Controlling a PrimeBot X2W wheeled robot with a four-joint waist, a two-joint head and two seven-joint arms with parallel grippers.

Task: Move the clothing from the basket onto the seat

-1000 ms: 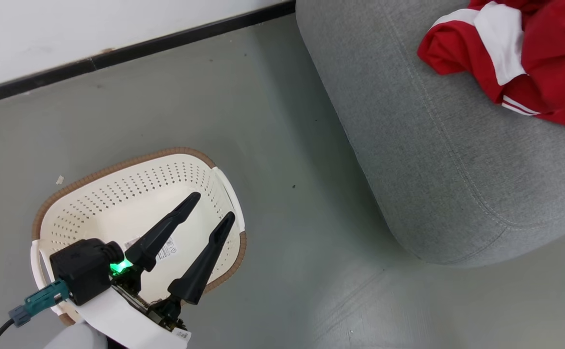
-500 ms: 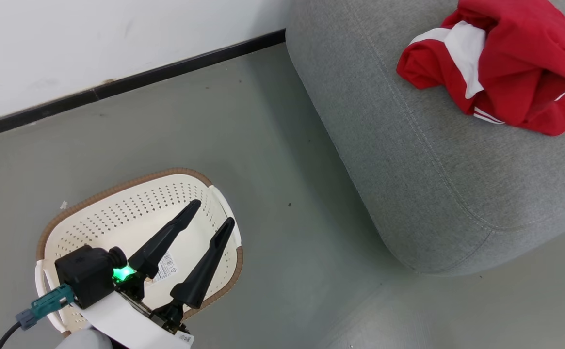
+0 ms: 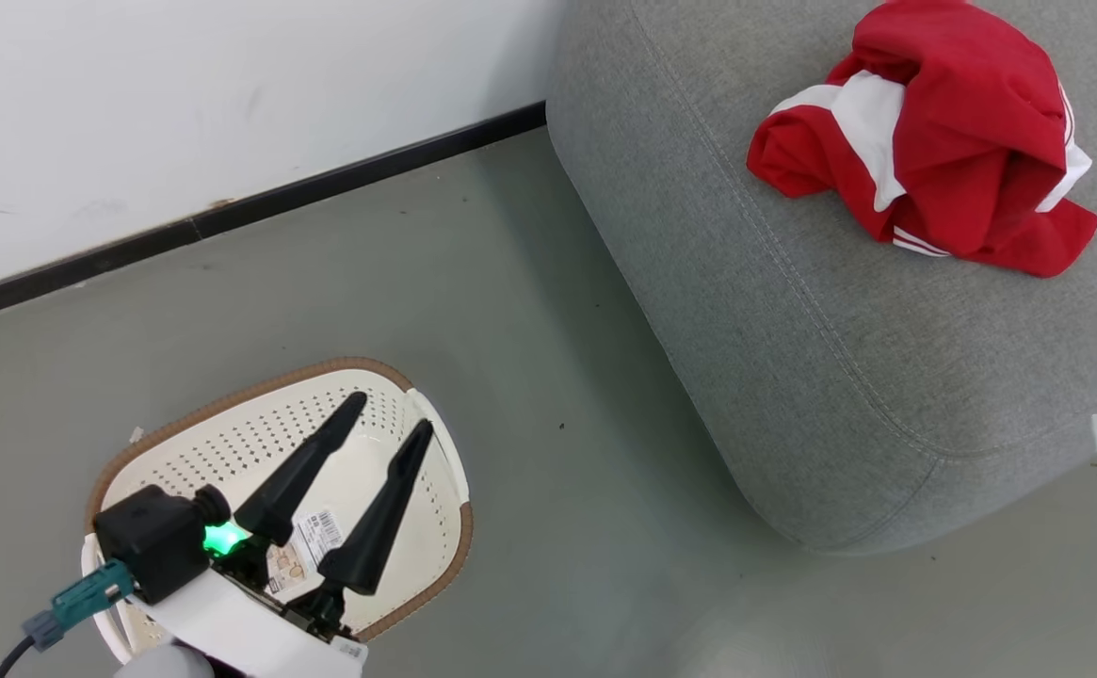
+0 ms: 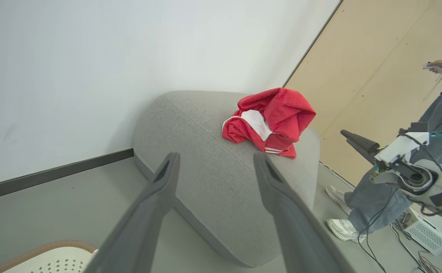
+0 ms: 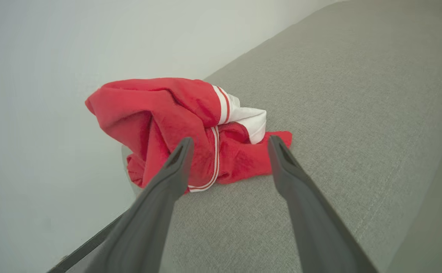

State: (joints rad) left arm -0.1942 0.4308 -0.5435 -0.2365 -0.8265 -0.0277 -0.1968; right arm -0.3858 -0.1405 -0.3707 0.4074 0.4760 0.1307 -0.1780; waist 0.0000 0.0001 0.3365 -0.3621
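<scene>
At the left, the basket (image 3: 228, 443) stands on the grey floor (image 3: 529, 395), and the paper label (image 3: 308, 544) on its bottom is plain to see. Over it hangs the left tool (image 3: 390, 414), its two dark fingers spread wide apart with nothing between them, the tips pointing toward the far side of the basket. A green light shines at the root of these fingers. Behind the basket the white wall (image 3: 228, 94) meets the floor along a black skirting (image 3: 322, 184). More to the right, well apart from the basket, is the big grey seat (image 3: 793, 330) with its rounded corner and stitched seam. The red and white clothing (image 3: 943, 160) lies on top of it in a crumpled heap, near the wall side. The right tool (image 5: 230, 141) hovers over the seat just beside this heap, its fingers also wide apart and gripping nothing; whether they touch the cloth I cannot tell. Past the far end of the seat a person (image 4: 372, 204) in jeans and white shoes is standing
</scene>
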